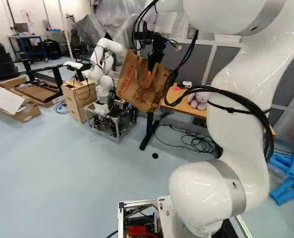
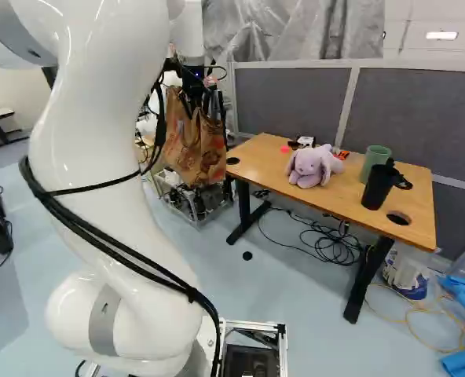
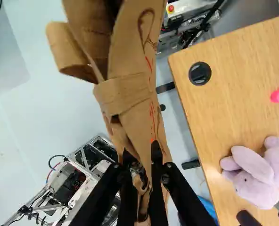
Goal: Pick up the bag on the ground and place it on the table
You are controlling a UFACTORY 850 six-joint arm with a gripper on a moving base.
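Pale workshop floor [image 1: 77, 163] | gripper [image 3: 142, 157] clamped on the bag [image 3: 130, 96] by its upper part | bag suspended before us, just beside the table [image 2: 264, 161], apparently held high to clear its edge

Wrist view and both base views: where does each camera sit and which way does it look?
Left base view: on the base, behind the arm's left, looking ahead, slightly down; the arm stands right of middle.
Right base view: behind the arm's right, also looking ahead; the arm stands left of middle.
Wrist view: on the wrist, looking along the jaws, which show shut on the bag.
All three share the bag, table and purple toy.
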